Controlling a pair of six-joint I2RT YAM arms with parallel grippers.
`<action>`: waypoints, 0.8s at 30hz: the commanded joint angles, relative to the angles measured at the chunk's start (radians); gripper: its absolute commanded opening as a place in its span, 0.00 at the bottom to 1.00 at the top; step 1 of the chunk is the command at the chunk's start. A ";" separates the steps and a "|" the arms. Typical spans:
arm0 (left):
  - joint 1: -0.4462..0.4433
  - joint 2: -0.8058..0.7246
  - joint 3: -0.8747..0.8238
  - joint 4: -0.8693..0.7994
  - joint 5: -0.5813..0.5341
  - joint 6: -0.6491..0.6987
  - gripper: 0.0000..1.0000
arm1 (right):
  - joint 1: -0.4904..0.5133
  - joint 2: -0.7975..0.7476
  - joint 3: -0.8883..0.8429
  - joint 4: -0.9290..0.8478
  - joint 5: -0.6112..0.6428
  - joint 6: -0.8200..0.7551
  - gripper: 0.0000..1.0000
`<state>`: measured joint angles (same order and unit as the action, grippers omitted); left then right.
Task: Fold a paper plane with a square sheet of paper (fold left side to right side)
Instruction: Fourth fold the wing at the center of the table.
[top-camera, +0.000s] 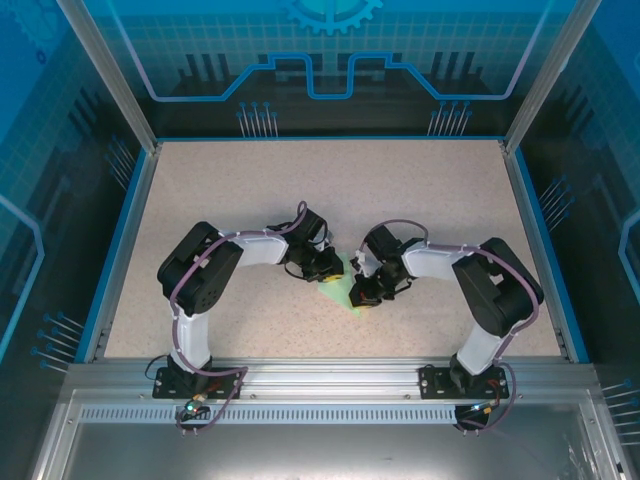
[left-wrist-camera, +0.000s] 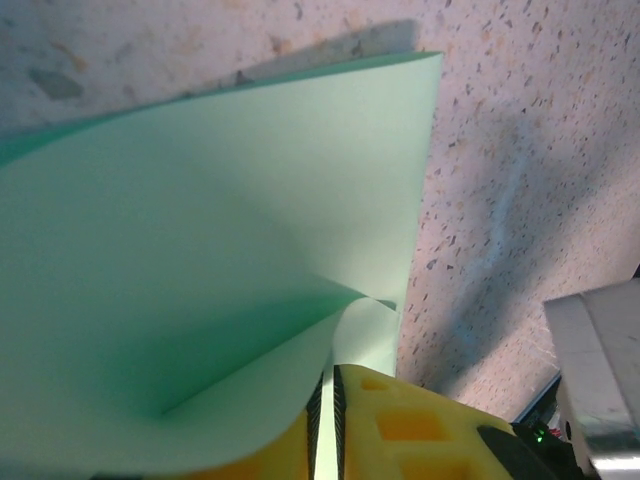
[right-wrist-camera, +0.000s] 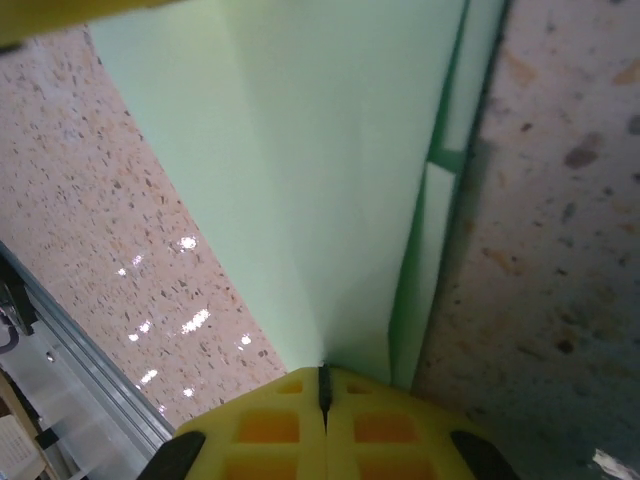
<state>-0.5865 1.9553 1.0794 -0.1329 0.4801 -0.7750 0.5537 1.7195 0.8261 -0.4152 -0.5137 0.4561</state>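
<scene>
At the centre of the speckled table (top-camera: 250, 200), between my two arms, sits the square sheet of paper (top-camera: 340, 290), partly folded and bowed upward. A blue rim (top-camera: 118, 250) borders the table, and the aluminium rail (top-camera: 320, 375) carrying both bases runs along 6 o'clock. From above, both wrists cover much of the sheet.

The left gripper (left-wrist-camera: 327, 420) sits at the sheet's 10 o'clock, its yellow fingers (left-wrist-camera: 400, 425) pinched on a thin edge of paper that curls up over them. The right gripper (right-wrist-camera: 323, 395) sits at the sheet's 5 o'clock, jaws pressed together on the paper, which fans out toward 12 o'clock with a doubled edge at 1 o'clock.
</scene>
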 joint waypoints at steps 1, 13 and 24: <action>-0.002 0.007 -0.007 -0.070 -0.048 0.032 0.17 | -0.016 0.028 -0.013 -0.011 0.056 0.017 0.02; -0.034 -0.178 -0.095 0.044 0.024 0.118 0.14 | -0.058 0.069 -0.075 0.026 0.036 -0.009 0.00; -0.103 -0.123 -0.121 0.110 0.095 0.109 0.10 | -0.060 0.070 -0.081 0.030 0.030 -0.016 0.00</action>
<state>-0.6807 1.8057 0.9657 -0.0402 0.5438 -0.6865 0.5034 1.7393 0.7872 -0.3573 -0.6106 0.4511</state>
